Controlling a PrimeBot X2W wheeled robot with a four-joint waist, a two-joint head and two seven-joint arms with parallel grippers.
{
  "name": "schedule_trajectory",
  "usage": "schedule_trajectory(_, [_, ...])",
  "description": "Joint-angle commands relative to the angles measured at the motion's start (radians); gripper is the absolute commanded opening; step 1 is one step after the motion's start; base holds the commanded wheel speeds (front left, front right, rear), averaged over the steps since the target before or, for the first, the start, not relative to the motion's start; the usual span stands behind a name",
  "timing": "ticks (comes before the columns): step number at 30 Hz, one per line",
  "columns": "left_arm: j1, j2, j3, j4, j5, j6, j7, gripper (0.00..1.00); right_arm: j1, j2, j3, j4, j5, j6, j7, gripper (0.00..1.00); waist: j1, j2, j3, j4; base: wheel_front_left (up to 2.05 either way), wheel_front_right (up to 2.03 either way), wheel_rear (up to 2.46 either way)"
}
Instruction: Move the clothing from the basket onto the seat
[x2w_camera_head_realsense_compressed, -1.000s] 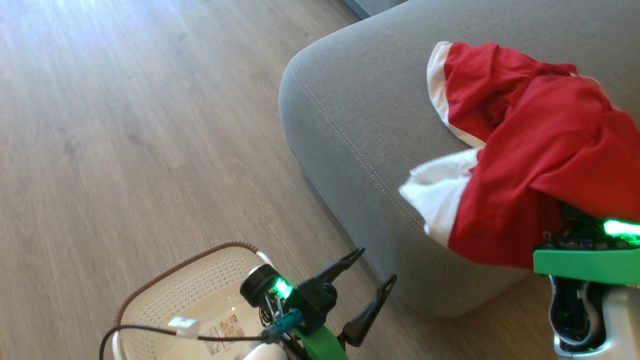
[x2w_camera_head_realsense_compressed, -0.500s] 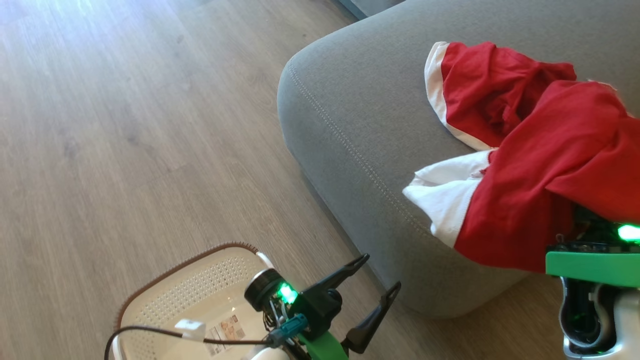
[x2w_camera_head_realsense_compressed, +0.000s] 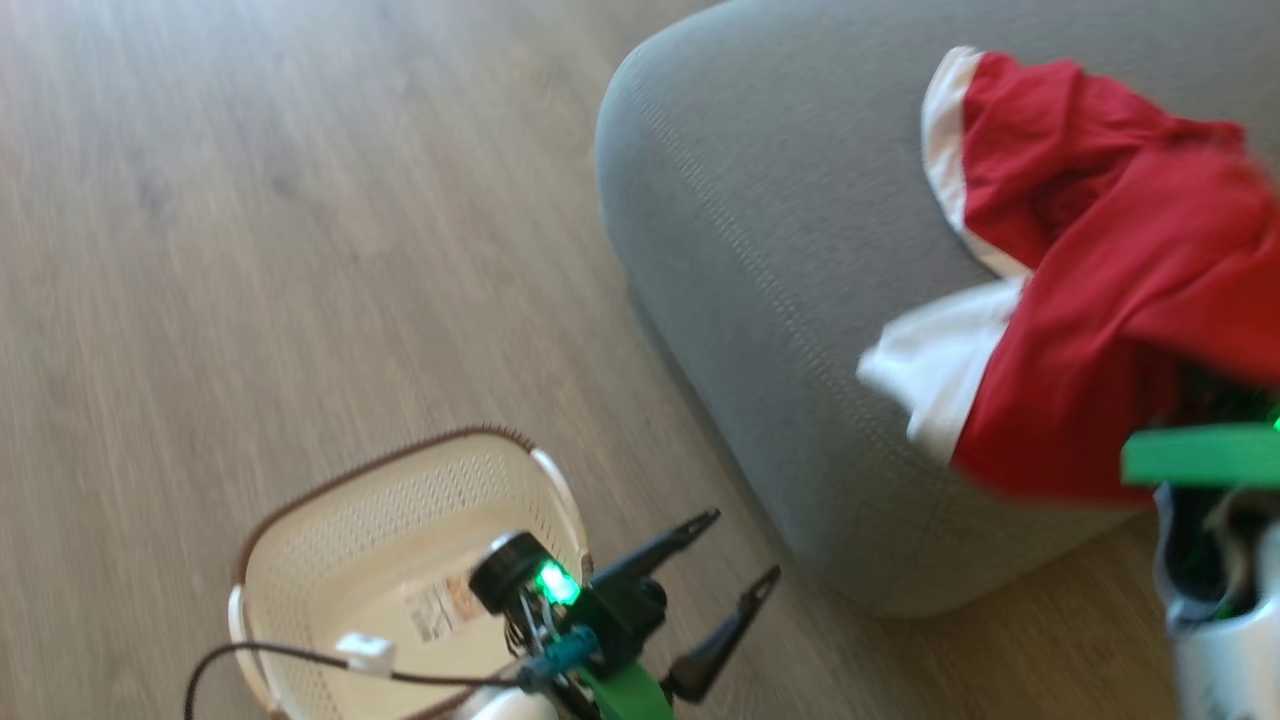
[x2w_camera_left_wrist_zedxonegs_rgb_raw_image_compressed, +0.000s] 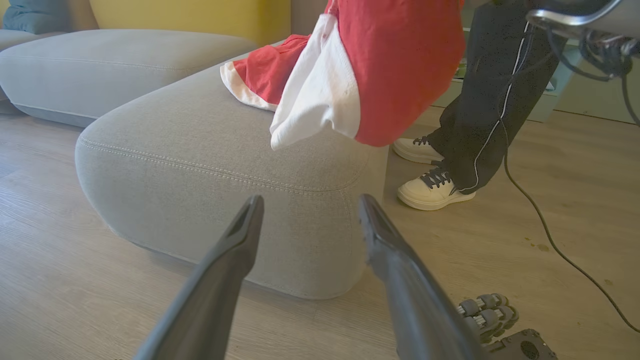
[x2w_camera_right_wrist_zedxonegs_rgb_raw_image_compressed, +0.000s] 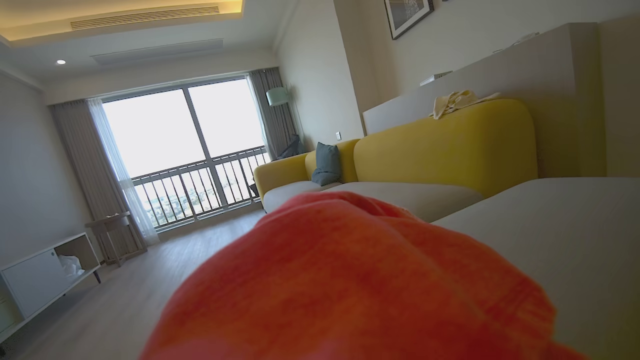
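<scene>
Holding: my right gripper (x2w_camera_head_realsense_compressed: 1200, 455) is clamped on the clothing (x2w_camera_head_realsense_compressed: 1110, 300), fingers buried in red cloth that hangs over the seat (x2w_camera_head_realsense_compressed: 780, 250); another red piece lies on the cushion behind.
My left gripper (x2w_camera_head_realsense_compressed: 740, 547): spread wide, holding nothing, above the floor (x2w_camera_head_realsense_compressed: 250, 250) between basket (x2w_camera_head_realsense_compressed: 400, 500) and seat.
In the way: a person's legs and pale shoes (x2w_camera_left_wrist_zedxonegs_rgb_raw_image_compressed: 435, 192) beside the seat's corner; a cable (x2w_camera_left_wrist_zedxonegs_rgb_raw_image_compressed: 550, 235) trails nearby.
Edges: the white panel hangs near the seat's stitched, rounded edge.
Room: open wooden floor beyond the basket.
</scene>
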Motion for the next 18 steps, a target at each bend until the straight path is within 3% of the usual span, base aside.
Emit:
schedule_trajectory(1, [-0.065,0.012,0.042,-0.041,-0.004,-0.001,-0.005,1.0,-0.106,-0.053,0.004,-0.015,-0.009,0.0,-0.002,0.0,0.0,0.0,0.055,0.044,0.0,0.0,0.0])
schedule_trajectory(5, [-0.081,0.026,0.067,-0.053,-0.004,-0.001,-0.005,1.0,-0.19,-0.089,-0.022,0.03,-0.019,0.0,-0.002,0.0,0.0,0.0,0.091,0.065,0.0,0.0,0.0])
schedule_trajectory(11, [-0.115,0.067,0.069,-0.075,-0.001,-0.001,-0.005,1.0,-0.393,-0.193,-0.045,0.211,-0.016,0.0,-0.002,0.0,0.0,0.0,0.161,0.097,0.0,0.0,0.0])
schedule_trajectory(18, [-0.154,0.097,0.078,-0.097,0.001,-0.001,-0.005,1.0,-0.654,-0.326,0.004,0.395,-0.044,0.0,0.018,0.0,0.0,0.0,0.248,0.133,0.0,0.0,0.0])
